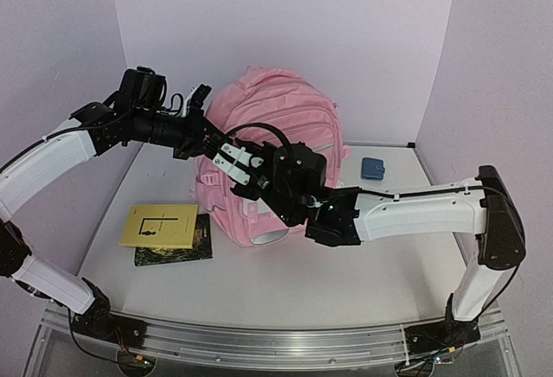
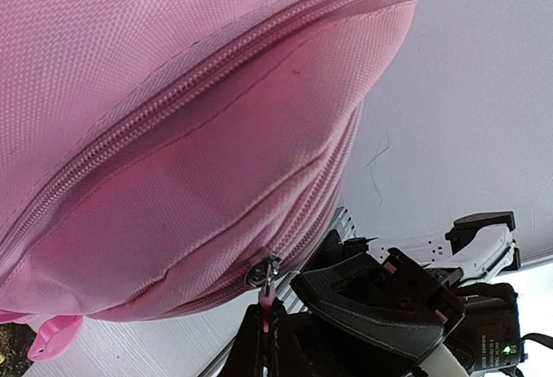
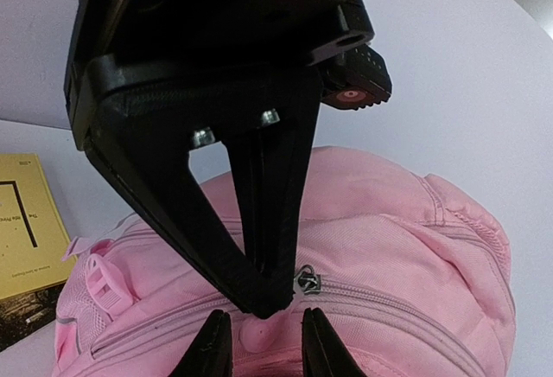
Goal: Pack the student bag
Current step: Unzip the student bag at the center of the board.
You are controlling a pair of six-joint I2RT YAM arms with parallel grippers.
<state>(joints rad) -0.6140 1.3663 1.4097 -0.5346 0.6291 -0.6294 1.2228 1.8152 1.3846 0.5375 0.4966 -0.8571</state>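
Note:
The student bag (image 1: 285, 122), a large light-pink backpack, stands at the middle of the table with all its zips closed. My left gripper (image 1: 207, 145) reaches in from the left and is shut on the pink zip pull (image 2: 266, 318) hanging from a metal slider (image 2: 262, 271). In the right wrist view, the left gripper (image 3: 263, 295) pinches down beside that slider (image 3: 307, 282). My right gripper (image 3: 259, 347) is open, its fingertips (image 3: 212, 351) standing either side of the pull's rounded pink end (image 3: 257, 335) without touching it. The two grippers meet at the bag's left side (image 1: 223, 159).
A yellow book (image 1: 160, 224) lies on a dark book (image 1: 177, 252) at the front left. A small blue case (image 1: 373, 168) sits right of the bag near the back wall. Lilac walls close in the back and both sides.

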